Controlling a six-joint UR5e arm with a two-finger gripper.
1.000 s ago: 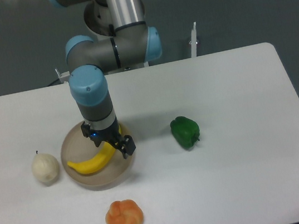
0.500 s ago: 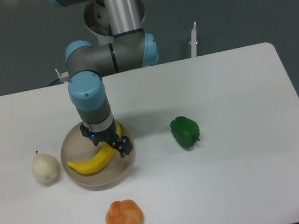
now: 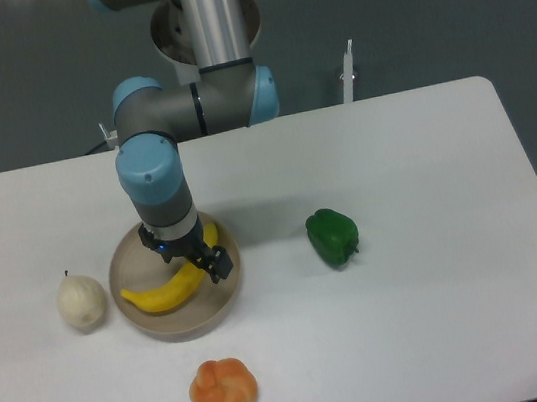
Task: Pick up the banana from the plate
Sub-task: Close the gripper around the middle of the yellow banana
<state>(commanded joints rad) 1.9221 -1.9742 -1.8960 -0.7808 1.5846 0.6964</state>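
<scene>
At the left of the frame a pale round fruit (image 3: 81, 301) sits on the white bench (image 3: 418, 320). Just right of it, the banana (image 3: 166, 291) lies in the plate (image 3: 137, 319), not lifted, so the pick appears unfinished. The arm drops from the upper centre, its blue wrist vertical, setting the end effector (image 3: 194, 260) low over the banana's right part. Its dark fingers seem to straddle the fruit, but I cannot tell whether they are clamped. A green pepper (image 3: 333, 237) lies further right.
</scene>
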